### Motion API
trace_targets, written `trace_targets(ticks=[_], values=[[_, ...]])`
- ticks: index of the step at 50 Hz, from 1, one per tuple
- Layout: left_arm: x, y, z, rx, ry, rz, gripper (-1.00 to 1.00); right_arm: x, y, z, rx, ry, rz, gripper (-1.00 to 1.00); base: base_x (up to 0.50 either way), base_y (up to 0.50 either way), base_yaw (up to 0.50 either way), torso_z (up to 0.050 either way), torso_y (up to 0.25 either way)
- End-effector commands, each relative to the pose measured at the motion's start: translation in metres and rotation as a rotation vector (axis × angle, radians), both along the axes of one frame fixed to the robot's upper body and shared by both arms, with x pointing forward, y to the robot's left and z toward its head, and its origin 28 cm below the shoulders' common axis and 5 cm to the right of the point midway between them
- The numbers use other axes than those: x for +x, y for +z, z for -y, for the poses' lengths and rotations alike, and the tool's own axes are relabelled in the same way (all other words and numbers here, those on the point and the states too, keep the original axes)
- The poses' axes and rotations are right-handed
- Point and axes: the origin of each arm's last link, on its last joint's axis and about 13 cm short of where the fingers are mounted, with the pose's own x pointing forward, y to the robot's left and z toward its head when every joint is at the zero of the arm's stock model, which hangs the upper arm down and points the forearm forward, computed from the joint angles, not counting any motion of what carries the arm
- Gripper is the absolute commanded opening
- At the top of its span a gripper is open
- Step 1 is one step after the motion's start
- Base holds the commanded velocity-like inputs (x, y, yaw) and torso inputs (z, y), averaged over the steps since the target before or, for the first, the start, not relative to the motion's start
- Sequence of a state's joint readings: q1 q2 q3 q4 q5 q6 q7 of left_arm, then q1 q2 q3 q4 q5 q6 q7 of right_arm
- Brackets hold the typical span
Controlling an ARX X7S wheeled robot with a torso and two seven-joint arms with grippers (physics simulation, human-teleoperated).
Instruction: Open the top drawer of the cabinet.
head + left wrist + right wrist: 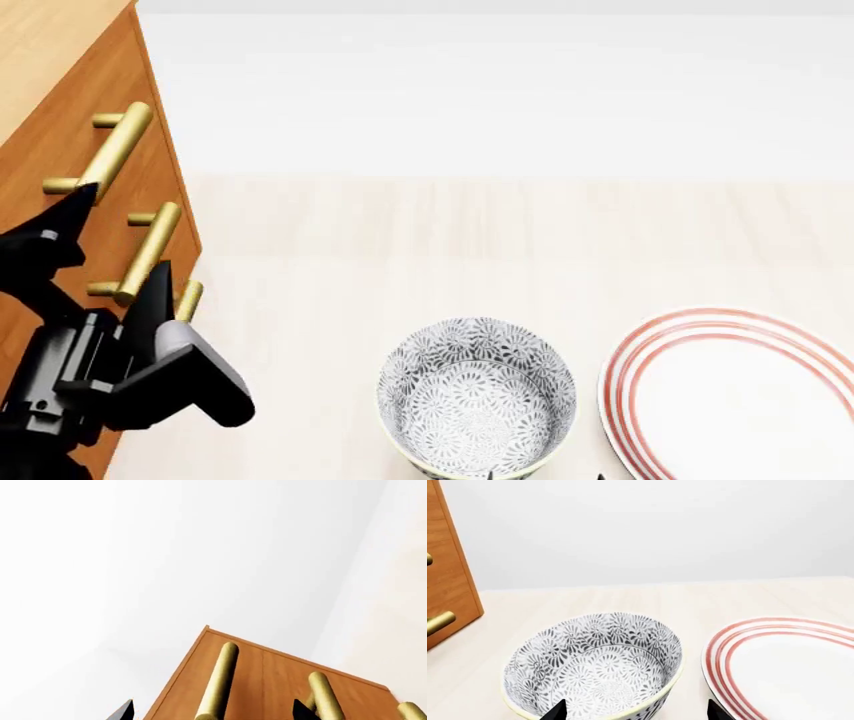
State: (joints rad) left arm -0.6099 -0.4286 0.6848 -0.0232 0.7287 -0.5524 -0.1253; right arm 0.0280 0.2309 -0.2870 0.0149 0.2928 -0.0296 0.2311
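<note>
Pale, faintly grained wooden desk [441, 230] running under a plain white wall, carrying the cabinet [54, 60] at the robot's left edge. Noting the top drawer [64, 140] as the uppermost orange-brown front, shut flush, with its brass bar handle [114, 150] standing off on two short posts. Judging the drawer rigid and moderately heavy, sliding straight; handle smooth, round, likely slippery, so taking hold mid-bar between the posts. Left gripper [114, 245] hanging with black fingers spread apart, one tip near the top handle, the other by the second handle, closing on nothing. Right gripper [635, 711] also parted, tips framing the patterned bowl [594, 665]: glazed, brittle-looking, beside a red-ringed plate [787, 665].
</note>
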Motion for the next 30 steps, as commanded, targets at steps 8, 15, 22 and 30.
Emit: trace_targets(ticks=[8, 15, 22, 30], values=[[0.01, 0.018, -0.001, -0.014, 0.024, 0.023, 1.0, 0.003, 0.0, 0.0, 0.002, 0.001, 0.012, 1.0, 0.0, 0.0, 0.0, 0.0, 0.0], [0.012, 0.021, 0.001, -0.039, 0.025, 0.02, 1.0, 0.002, 0.001, 0.0, 0.0, 0.002, 0.01, 1.0, 0.0, 0.0, 0.0, 0.0, 0.0], [0.017, 0.023, 0.0, -0.049, 0.044, 0.014, 1.0, 0.001, 0.001, -0.001, -0.002, 0.003, 0.008, 1.0, 0.0, 0.0, 0.0, 0.0, 0.0], [0.023, 0.027, 0.002, -0.054, 0.053, 0.014, 1.0, 0.001, -0.001, -0.001, -0.006, 0.004, 0.007, 1.0, 0.0, 0.0, 0.0, 0.0, 0.0]])
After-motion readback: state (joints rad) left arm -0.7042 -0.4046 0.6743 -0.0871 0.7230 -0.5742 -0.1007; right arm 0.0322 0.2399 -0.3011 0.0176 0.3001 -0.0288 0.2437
